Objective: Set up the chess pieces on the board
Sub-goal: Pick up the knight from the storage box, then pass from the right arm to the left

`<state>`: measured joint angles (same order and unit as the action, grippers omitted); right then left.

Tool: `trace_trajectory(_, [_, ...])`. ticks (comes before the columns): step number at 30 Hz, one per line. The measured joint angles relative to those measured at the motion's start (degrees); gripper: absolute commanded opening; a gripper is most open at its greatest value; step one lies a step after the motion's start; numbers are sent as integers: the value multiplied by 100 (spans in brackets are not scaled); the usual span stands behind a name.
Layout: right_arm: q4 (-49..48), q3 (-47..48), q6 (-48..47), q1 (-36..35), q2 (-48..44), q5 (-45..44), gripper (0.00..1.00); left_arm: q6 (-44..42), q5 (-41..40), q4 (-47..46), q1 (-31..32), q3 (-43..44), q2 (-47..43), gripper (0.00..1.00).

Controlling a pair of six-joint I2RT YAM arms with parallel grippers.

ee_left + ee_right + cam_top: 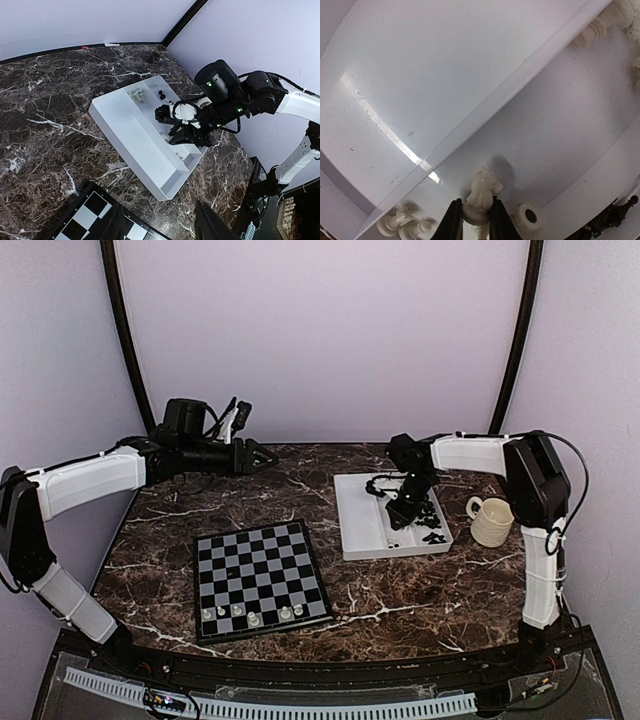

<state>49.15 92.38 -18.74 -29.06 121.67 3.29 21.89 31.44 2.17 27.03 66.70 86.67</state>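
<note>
Starting far left: left fingers [260, 456] hanging over the back-left part of the dark marble desk [150, 540], pointing toward the middle, well apart from everything else. Half open in the left wrist view, gripping nothing, just desk and a corner of the board visible between them.

Moving right: board [262, 570] lying flat near the front edge of the desk, a bit left of centre, turned slightly. Counting six white pieces [238, 609] on it, all down in the two nearest rows. Way too tiny to name.

Next over: white three-compartment tray [358, 518] near the board's right side, not touching it. Right fingers [452, 222] dipped down into the middle compartment, pinching a white knight [484, 187] by its base, one finger on each side, right beside a divider. Honestly can't tell whether standing or tipped over. Loose white chessmen [400, 224] scattered around it in the same compartment, plus a tipped-over white piece [527, 216] just right of the knight, hollow base showing. Also a clump of black pieces [433, 536] at the near end of the right-hand compartment in the top view.

Furthest right: cream mug [490, 521] standing on the desk just beside the tray, handle facing it.
</note>
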Motion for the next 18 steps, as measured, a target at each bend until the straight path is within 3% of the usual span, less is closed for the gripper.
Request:
trace_trajectory(11, [-695, -442, -625, 13, -1998, 1593, 10, 409, 208, -538, 562, 267, 741, 50])
trace_trajectory(18, [-627, -372, -935, -321, -2157, 2387, 11, 1333, 693, -1543, 960, 525, 1456, 50])
